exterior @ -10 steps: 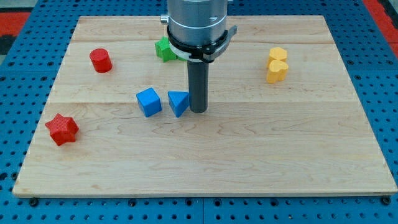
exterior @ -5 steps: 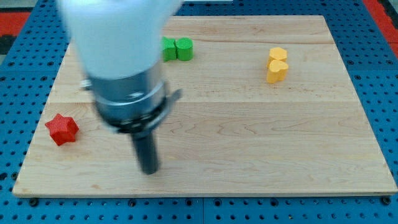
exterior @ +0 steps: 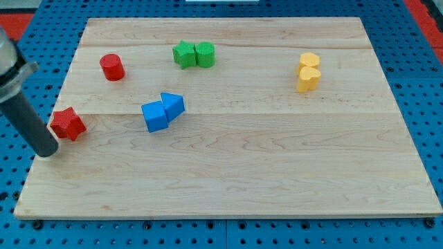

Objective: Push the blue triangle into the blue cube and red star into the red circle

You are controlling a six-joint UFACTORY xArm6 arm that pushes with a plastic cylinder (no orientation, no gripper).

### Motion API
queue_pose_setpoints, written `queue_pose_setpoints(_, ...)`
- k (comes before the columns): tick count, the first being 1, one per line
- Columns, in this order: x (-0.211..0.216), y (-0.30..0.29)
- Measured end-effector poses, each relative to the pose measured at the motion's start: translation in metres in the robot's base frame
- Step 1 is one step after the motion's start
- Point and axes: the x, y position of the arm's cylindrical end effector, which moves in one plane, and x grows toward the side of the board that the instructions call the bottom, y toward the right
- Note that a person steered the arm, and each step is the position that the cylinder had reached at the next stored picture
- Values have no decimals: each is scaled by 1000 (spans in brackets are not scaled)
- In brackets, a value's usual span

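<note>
- The tip sits just below-left of the red star, touching or nearly so; being a bare rod, it has no jaws to open or close.
- Beyond the star, toward the view's top right, stands the red circle, well apart.
- A good push likely drives up-right through the star's centre.
- Right of the star, the blue triangle already touches the blue cube.

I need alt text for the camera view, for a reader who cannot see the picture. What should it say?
My tip sits at the board's left edge, just below-left of the red star; the red circle stands apart above. The blue triangle touches the blue cube mid-board; green and yellow pairs lie farther back.
</note>
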Motion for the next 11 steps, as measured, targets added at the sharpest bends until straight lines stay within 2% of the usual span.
queue_pose_setpoints(2,-83,11)
queue_pose_setpoints(4,-23,14)
queue_pose_setpoints(5,-47,26)
queue_pose_setpoints(6,-93,26)
queue_pose_setpoints(7,-101,26)
queue_pose_setpoints(8,-67,38)
queue_pose_setpoints(9,-67,64)
queue_pose_setpoints(11,-129,72)
